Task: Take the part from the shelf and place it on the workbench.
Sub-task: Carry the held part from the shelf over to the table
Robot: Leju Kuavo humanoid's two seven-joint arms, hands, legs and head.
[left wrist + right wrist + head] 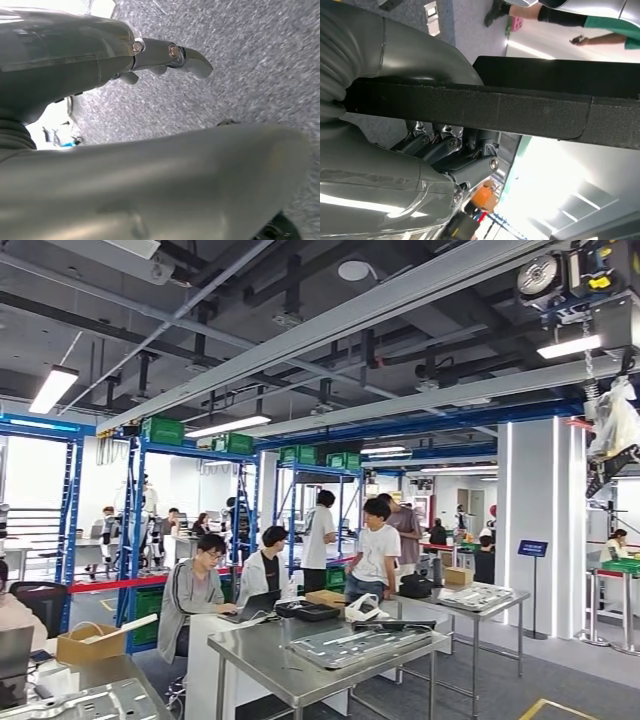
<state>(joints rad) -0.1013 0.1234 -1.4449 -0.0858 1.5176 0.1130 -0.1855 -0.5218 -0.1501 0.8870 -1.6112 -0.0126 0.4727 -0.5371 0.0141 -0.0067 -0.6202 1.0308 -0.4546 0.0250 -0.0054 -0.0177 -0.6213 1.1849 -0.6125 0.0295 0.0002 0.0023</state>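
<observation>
One flat, grainy black part (546, 107) in right hand (444, 150).

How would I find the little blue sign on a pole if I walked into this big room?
Look to the right side of the room for the wide white pillar with glowing strips running up it. Just in front of it, on the grey floor beyond the far steel table, stands the blue sign. It is the only small dark-blue board on a thin black pole; the things near it are tables and boxes.
</observation>
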